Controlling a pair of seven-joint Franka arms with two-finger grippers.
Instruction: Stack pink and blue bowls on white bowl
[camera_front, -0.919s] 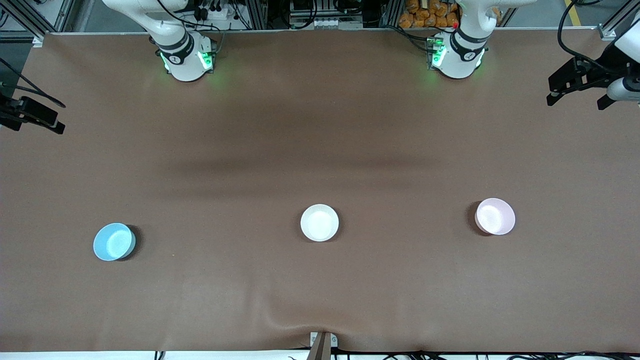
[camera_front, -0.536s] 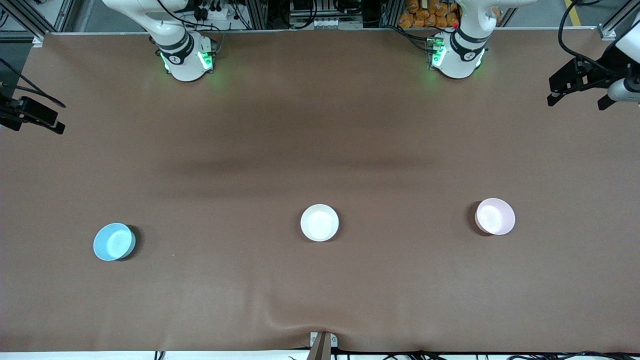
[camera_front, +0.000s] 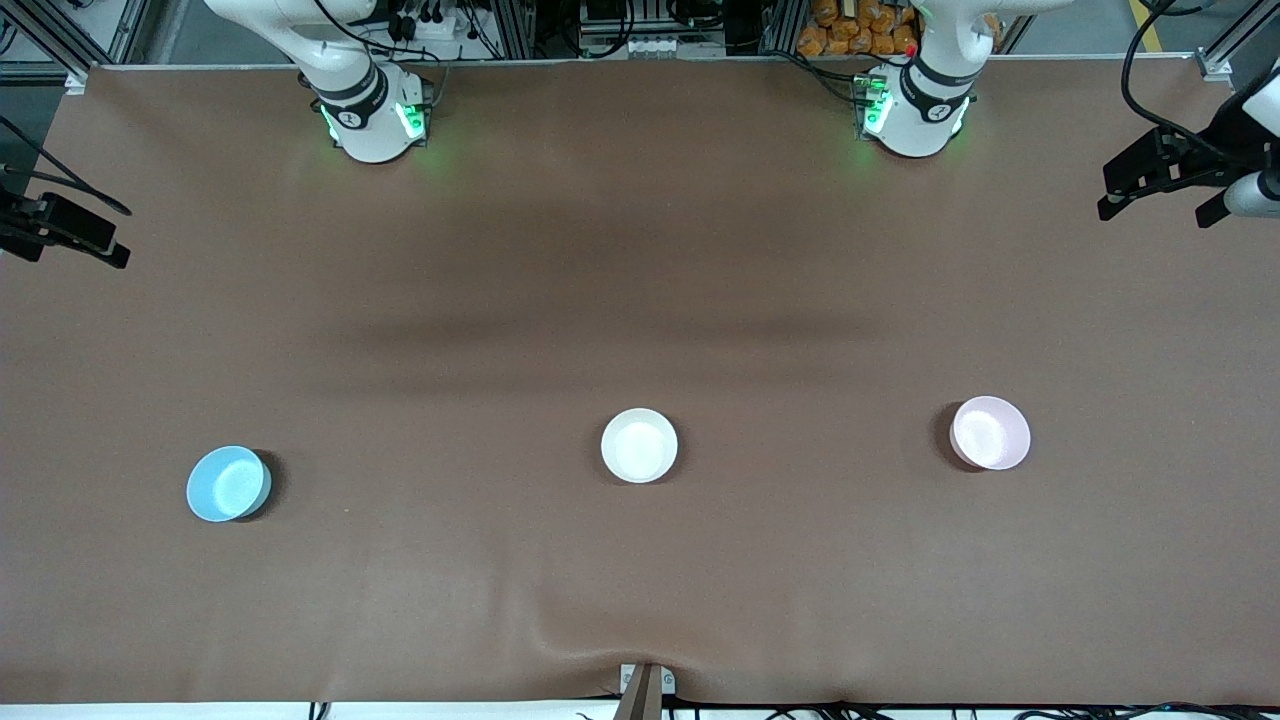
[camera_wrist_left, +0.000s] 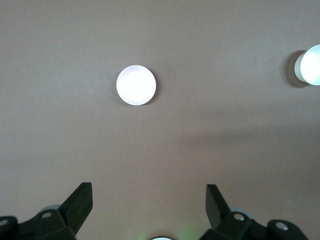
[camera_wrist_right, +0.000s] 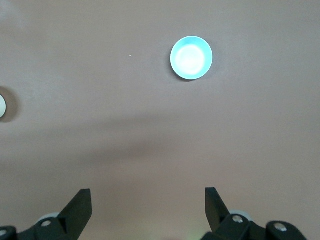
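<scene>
Three bowls stand apart in a row on the brown table. The white bowl (camera_front: 639, 445) is in the middle, the pink bowl (camera_front: 990, 432) toward the left arm's end, the blue bowl (camera_front: 228, 484) toward the right arm's end. My left gripper (camera_front: 1155, 205) hangs open and empty over the table's edge at its own end. In the left wrist view the left gripper (camera_wrist_left: 148, 200) looks down on the pink bowl (camera_wrist_left: 136, 85), with the white bowl (camera_wrist_left: 310, 65) at the frame edge. My right gripper (camera_front: 70, 232) waits over its end, open (camera_wrist_right: 148, 202), with the blue bowl (camera_wrist_right: 191, 57) below.
The brown mat (camera_front: 640, 280) has a wrinkle at its front edge by a small bracket (camera_front: 645, 685). Both arm bases (camera_front: 372, 120) stand along the edge of the table farthest from the front camera. Cables and shelving sit past that edge.
The left gripper has drifted slightly toward its end of the table. The right arm and all three bowls have not moved.
</scene>
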